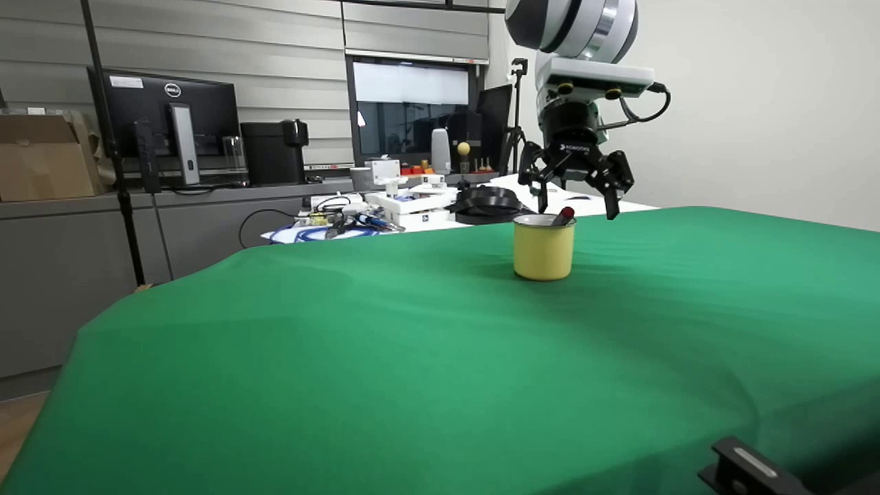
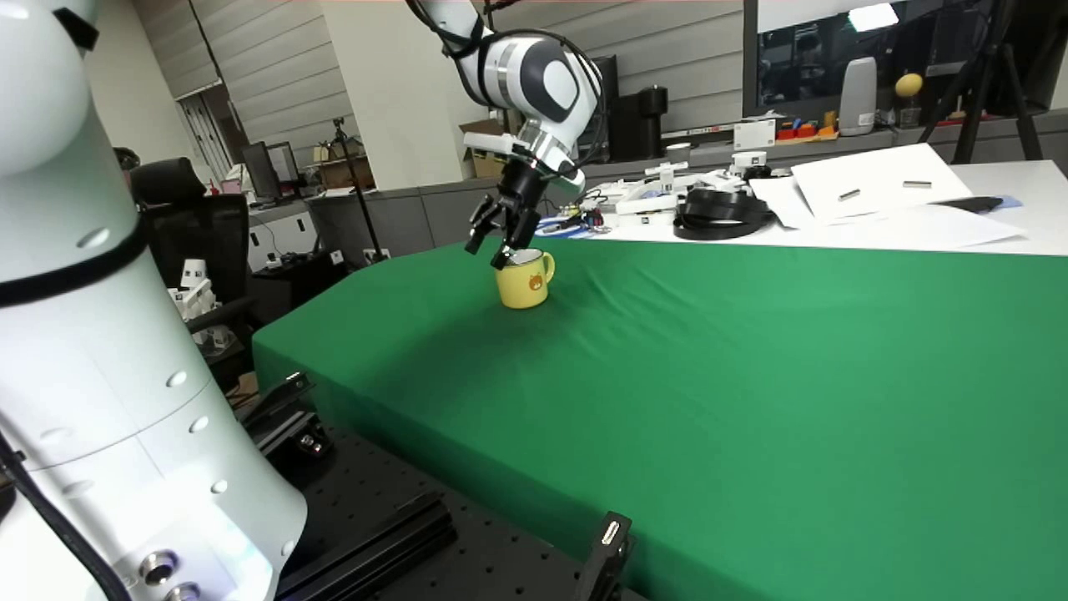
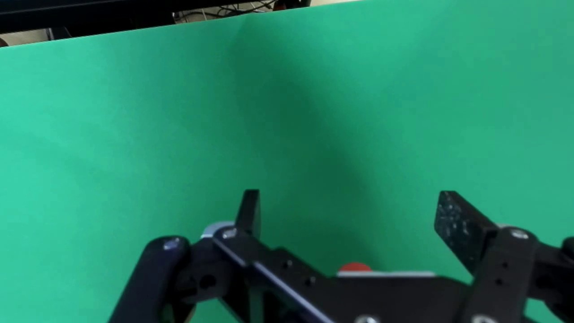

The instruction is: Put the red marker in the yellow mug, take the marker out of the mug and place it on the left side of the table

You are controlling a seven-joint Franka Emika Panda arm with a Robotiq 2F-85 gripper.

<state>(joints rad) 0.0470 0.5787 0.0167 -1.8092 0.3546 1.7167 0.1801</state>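
While the claw [image 1: 577,205] hangs by the yellow mug [image 1: 543,249], its fingers [image 3: 464,231] spread and gripping nothing, the red marker [image 1: 564,216] leans inside.
Closing now would likely miss, since in the wrist view the marker's end sits off the fingertips' line; a low sideways swing could clip the rim and tip the mug. Past it in both exterior views lie the edge of the green table [image 1: 357,371] and a white desk [image 2: 1026,190]; nearer, a broad stretch is free.

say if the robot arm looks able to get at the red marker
Probably yes: the red marker pokes out of the yellow mug, and the open fingers are close by, with nothing visible in between.
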